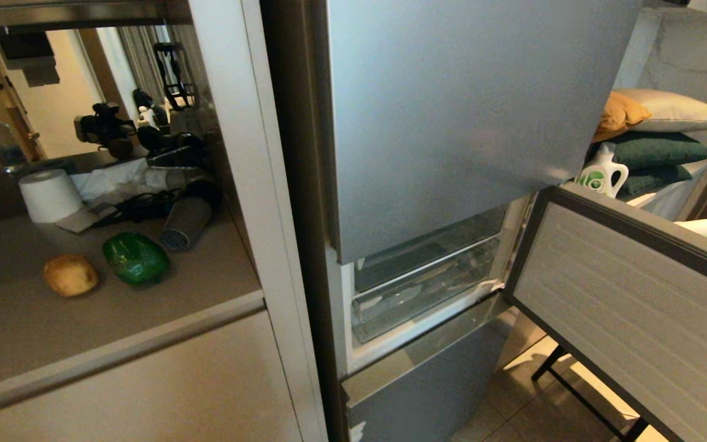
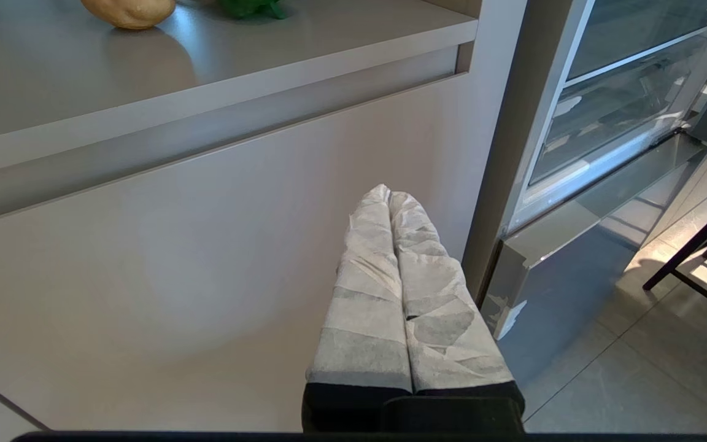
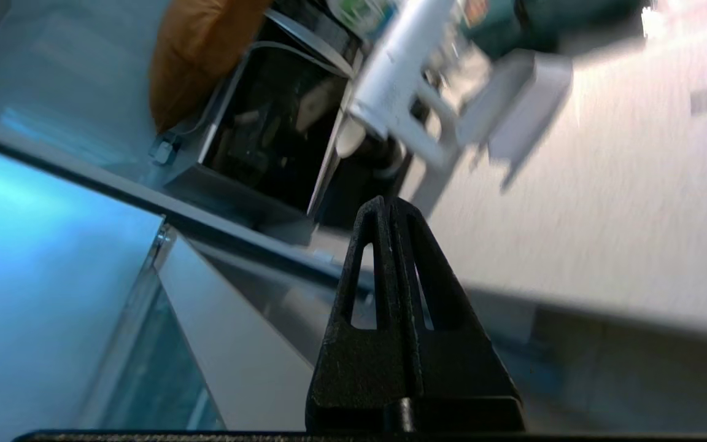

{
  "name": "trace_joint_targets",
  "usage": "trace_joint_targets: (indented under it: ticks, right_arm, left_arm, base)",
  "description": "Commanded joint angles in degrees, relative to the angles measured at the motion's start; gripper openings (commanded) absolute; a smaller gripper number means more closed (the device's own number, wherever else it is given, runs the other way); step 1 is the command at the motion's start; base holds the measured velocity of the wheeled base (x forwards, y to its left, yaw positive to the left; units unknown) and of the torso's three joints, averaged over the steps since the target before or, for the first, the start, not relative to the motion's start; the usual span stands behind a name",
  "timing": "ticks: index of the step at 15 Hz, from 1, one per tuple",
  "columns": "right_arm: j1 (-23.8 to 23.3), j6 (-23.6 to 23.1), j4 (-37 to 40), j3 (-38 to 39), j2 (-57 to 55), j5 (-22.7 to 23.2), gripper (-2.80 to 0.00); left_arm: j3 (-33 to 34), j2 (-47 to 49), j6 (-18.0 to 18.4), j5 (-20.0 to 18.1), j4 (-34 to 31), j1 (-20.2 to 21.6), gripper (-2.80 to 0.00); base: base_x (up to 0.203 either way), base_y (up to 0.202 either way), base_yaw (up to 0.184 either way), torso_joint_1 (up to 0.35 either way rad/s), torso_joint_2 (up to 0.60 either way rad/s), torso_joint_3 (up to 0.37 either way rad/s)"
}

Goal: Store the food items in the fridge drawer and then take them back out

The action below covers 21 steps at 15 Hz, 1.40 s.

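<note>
Head: potato [image 1: 70, 275] & pepper [image 1: 135, 258] on desk [image 1: 34, 331]; fridge drawer [image 1: 427, 288] pushed in, door swung wide. L wrist: left gripper [image 2: 388, 196] pressed together, potato up-left of it. R wrist: right gripper [image 3: 388, 205] pinched empty by door edge; I'd hook drawer lip squarely, pull slow.

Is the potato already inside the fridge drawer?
No, the potato sits on the counter beside the green pepper, well left of the clear fridge drawer.
</note>
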<state>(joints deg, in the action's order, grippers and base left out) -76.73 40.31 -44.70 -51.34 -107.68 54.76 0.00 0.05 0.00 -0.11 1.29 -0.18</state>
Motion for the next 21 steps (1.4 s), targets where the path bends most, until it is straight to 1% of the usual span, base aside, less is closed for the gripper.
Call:
trace_joint_targets:
  ticks: [1,4,7,10,15,18,21]
  right_arm:
    - [0.2,0.2,8.5,-1.7,-0.1,0.4,-2.80]
    - [0.2,0.2,23.7,-6.6,-0.2,1.4,-2.80]
    - [0.8,0.1,31.1,-7.6,1.6,5.8,-2.80]
    - [5.3,-0.1,37.3,-5.3,5.2,6.1,-2.80]
    - [11.1,-0.1,38.8,2.1,10.2,5.6,-2.80]
    - [16.7,-0.1,38.8,6.8,13.0,5.6,-2.80]
    - [24.5,-0.1,38.8,11.4,14.7,5.7,-2.80]
  left_arm:
    - [0.6,0.0,0.0,0.0,0.0,0.0,-2.80]
    - [0.6,0.0,0.0,0.0,0.0,0.0,-2.80]
    - [0.6,0.0,0.0,0.0,0.0,0.0,-2.80]
    - [0.6,0.0,0.0,-0.1,0.0,0.0,-2.80]
    - [0.6,0.0,0.0,0.0,0.0,0.0,-2.80]
    - [0.6,0.0,0.0,0.0,0.0,0.0,-2.80]
    - [0.6,0.0,0.0,-0.1,0.0,0.0,-2.80]
  base:
    - [0.000,0.000,0.000,0.000,0.00,0.000]
    - [0.000,0.000,0.000,0.000,0.00,0.000]
    - [0.000,0.000,0.000,0.000,0.00,0.000]
    - [0.000,0.000,0.000,0.000,0.00,0.000]
    - [0.000,0.000,0.000,0.000,0.00,0.000]
    - [0.000,0.000,0.000,0.000,0.00,0.000]
    - [0.000,0.000,0.000,0.000,0.00,0.000]
